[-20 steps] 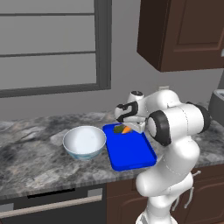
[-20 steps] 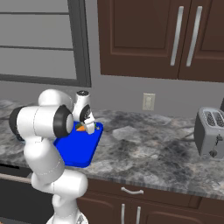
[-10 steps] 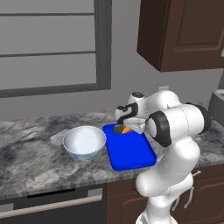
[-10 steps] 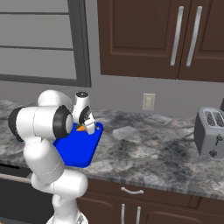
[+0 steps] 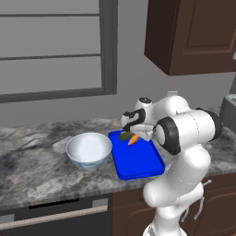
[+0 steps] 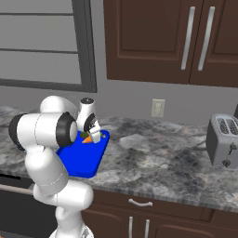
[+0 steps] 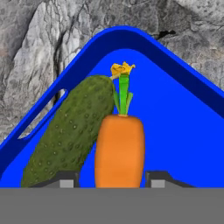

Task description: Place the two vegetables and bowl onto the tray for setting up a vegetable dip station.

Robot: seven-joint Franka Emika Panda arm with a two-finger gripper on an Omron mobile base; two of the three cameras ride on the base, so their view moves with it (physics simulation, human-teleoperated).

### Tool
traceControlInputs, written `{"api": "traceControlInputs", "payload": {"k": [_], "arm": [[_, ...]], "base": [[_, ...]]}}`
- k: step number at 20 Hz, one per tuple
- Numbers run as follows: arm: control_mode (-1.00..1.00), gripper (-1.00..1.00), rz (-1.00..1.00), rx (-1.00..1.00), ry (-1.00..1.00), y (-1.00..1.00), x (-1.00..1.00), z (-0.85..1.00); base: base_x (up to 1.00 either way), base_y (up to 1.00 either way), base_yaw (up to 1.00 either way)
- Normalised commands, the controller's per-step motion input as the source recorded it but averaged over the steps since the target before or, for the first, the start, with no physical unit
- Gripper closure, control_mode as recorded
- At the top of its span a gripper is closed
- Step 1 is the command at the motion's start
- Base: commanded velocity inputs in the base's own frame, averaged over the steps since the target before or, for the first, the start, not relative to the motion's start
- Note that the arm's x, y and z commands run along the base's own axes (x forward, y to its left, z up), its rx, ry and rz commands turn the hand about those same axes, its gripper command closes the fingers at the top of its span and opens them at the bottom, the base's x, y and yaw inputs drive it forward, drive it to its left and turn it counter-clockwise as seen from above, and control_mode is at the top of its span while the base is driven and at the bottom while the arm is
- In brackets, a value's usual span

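The carrot shifts a little over the last second; fingers (image 7: 113,180) still straddle the carrot (image 7: 119,151) beside the cucumber (image 7: 68,133) on the tray's (image 5: 138,163) far end; bowl (image 5: 89,150) remains on the worktop (image 5: 37,170).

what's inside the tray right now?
At the slot-handle end of the blue tray lie the cucumber and the carrot, side by side and touching. The gripper straddles the carrot, hiding its lower end. The bowl sits on the counter beside the tray.
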Motion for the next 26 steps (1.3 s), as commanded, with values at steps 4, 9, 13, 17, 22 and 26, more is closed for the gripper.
{"api": "traceControlInputs", "payload": {"k": [4, 9, 13, 17, 22, 26], "arm": [[-1.00, -1.00, 0.00, 0.00, 0.00, 0.00, 0.00, 0.00], [-1.00, -1.00, 0.00, 0.00, 0.00, 0.00, 0.00, 0.18], [-1.00, -1.00, 0.00, 0.00, 0.00, 0.00, -0.06, 0.40], [-1.00, -1.00, 0.03, 0.00, 0.01, 0.04, -0.15, 0.42], [-1.00, -1.00, 0.06, 0.00, 0.00, 0.22, -0.23, 0.36], [-1.00, -1.00, 0.07, 0.00, 0.00, 0.26, -0.41, 0.29]], "base": [[0.00, 0.00, 0.00], [0.00, 0.00, 0.00], [0.00, 0.00, 0.00], [0.00, 0.00, 0.00], [0.00, 0.00, 0.00], [0.00, 0.00, 0.00]]}}
